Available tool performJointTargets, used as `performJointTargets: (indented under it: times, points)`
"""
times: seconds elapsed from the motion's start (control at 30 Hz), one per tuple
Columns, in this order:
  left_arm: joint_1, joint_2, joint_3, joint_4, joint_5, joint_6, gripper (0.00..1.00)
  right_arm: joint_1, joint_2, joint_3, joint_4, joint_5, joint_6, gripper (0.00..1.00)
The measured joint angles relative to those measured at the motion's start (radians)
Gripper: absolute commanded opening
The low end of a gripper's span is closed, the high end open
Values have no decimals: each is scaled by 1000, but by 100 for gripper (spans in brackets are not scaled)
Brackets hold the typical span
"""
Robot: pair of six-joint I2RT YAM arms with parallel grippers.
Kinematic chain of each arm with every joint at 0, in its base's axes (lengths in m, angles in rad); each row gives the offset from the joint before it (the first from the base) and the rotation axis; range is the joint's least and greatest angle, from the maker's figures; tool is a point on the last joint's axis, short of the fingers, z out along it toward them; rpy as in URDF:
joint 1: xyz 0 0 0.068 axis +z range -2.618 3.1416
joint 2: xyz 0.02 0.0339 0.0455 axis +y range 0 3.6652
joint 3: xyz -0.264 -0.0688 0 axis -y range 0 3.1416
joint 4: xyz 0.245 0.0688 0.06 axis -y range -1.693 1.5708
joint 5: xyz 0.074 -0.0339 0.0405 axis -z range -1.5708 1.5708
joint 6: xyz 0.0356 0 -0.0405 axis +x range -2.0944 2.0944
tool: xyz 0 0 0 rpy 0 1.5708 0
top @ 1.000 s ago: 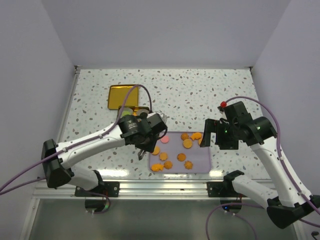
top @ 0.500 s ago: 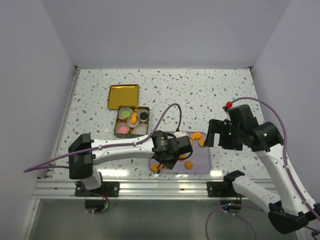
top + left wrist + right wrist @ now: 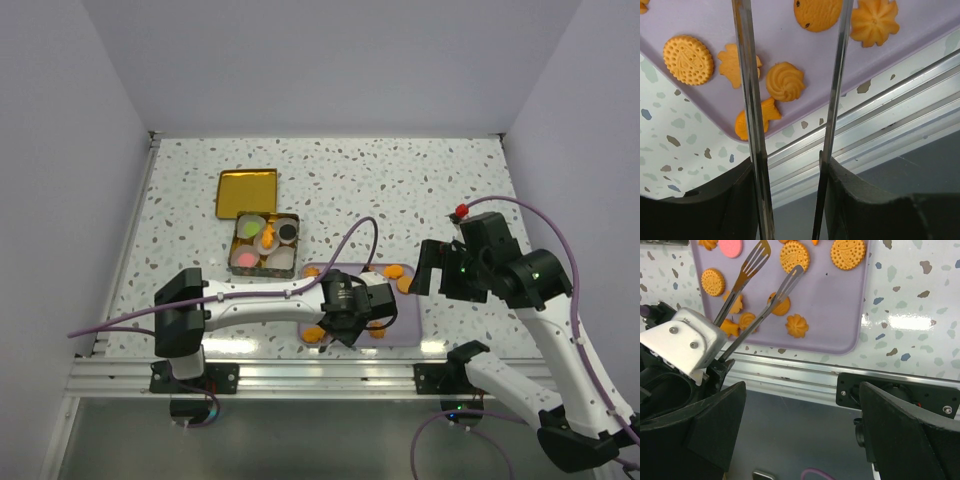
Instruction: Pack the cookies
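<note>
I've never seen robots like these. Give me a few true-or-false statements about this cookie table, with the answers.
1. Loose cookies lie on a lavender tray. True.
2. The gold lid covers the tin. False: it lies on the table beyond the open tin.
3. The left gripper is clamped on a cookie. False: its long metal fingers stand apart over the tray.
4. A pink cookie lies on the tray. True.
5. The right gripper carries a cookie. False: it is open and empty.
</note>
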Motion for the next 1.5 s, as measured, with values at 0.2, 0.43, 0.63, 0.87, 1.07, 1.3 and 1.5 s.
performJointTargets:
  times: [0.2,0.43,0.63,0.87,1.07,1.3,1.5]
  points:
    - [-5,19,0,-20,-5,0,51,0,-9,0,0,0,0,99]
    - [-10,27,2,-22,-6,0,51,0,-12,0,0,0,0,99]
    - [-16,55,5,-21,-6,0,52,0,-12,0,0,0,0,99]
    - [-16,72,6,-23,-5,0,52,0,-12,0,0,0,-1,99]
    - [-16,90,17,-26,-5,0,52,0,-12,0,0,0,-1,99]
    - [-16,127,40,-29,-5,1,50,0,-11,0,0,4,-2,99]
    - [-16,138,56,-32,-5,4,45,0,-5,0,0,5,-5,99]
